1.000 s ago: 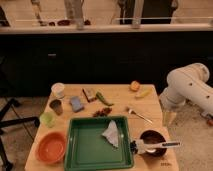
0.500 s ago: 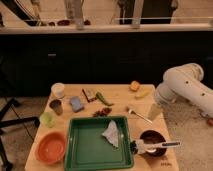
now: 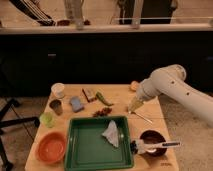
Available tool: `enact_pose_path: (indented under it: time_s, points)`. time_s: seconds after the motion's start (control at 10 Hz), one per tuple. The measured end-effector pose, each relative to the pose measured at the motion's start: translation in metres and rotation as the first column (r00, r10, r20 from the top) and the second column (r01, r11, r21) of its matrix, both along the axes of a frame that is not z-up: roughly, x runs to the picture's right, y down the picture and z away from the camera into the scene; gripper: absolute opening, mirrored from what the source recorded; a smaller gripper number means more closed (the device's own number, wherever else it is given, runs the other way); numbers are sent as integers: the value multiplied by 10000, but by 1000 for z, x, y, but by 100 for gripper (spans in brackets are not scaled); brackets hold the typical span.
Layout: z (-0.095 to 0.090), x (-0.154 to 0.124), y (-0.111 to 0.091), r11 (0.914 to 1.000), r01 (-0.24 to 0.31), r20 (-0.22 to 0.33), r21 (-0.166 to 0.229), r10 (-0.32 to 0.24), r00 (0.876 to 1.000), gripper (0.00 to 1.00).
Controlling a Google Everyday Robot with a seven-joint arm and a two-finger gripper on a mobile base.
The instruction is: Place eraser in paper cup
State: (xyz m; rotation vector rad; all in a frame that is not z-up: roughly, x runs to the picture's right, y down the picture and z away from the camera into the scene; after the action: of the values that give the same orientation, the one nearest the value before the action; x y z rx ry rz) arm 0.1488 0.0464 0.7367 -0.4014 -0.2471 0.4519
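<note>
Eraser [image 3: 90,93] lies flat on the bench [image 3: 120,92], well to the left of the jaws in the camera view and untouched. The paper cup [image 3: 58,90] stands upright farther out the same way, just beyond the eraser. The gripper [image 3: 134,105] hangs high over the bench's right side, jaws released and empty, probably spread ready for a reach across to the eraser.

Gripper [image 3: 135,104] over right side of table [image 3: 120,93], well apart from eraser [image 3: 90,93] and paper cup [image 3: 58,90]
</note>
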Motion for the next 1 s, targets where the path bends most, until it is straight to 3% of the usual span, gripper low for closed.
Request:
enact_pose_path:
  time_s: [0.6,0.7,0.9,1.0]
  points:
    - [0,3,0,10000,-45,-57,24,45,10000,80]
    - [-1,3,-3,9985,-491,-75,235,493,9988,80]
    - [8,-6,-13,9789,-1847,-8,876,1855,9826,80]
    - [13,-16,-17,9749,-2014,96,945,2015,9795,80]
